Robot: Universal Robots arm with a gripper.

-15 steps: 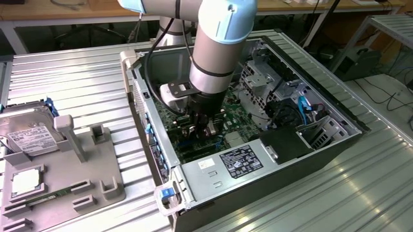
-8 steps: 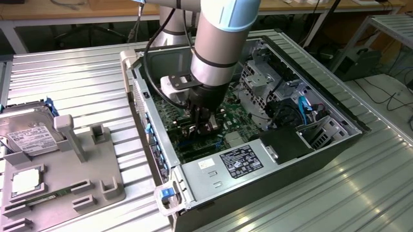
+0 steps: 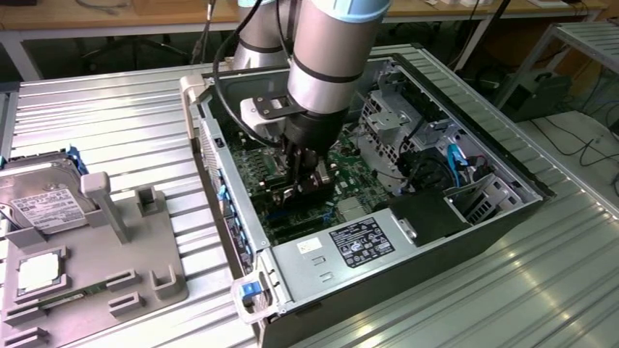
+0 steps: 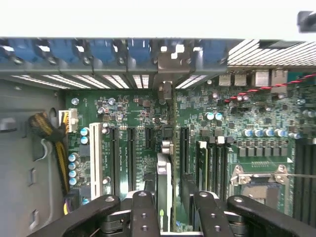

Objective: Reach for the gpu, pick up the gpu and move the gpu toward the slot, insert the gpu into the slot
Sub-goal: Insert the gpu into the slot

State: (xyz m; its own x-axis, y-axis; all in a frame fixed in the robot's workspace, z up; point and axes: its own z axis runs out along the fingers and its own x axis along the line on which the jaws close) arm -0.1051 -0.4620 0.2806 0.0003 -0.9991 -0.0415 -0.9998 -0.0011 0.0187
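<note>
The gpu [image 4: 164, 185] stands edge-on in a motherboard slot, seen from above as a thin dark card. Its silver bracket [image 4: 167, 91] meets the case's rear wall. My gripper [image 4: 170, 200] straddles the card, open, one finger [image 4: 144, 207] close beside it and the other finger [image 4: 203, 207] a little apart from it. In the exterior view the gripper [image 3: 307, 180] reaches down into the open computer case [image 3: 242, 217], with the gpu [image 3: 301, 194] just below it. The slot itself is hidden under the card.
Empty black slots [image 4: 129, 153] and a white slot [image 4: 96, 158] lie beside the card, and the CPU socket [image 4: 256, 185] on the other side. A cable bundle [image 4: 49, 133] hangs nearby. Outside the case stand a hard drive [image 3: 43, 199] and a grey fixture [image 3: 106, 268]; the power supply [image 3: 358, 243] lies at the case's near end.
</note>
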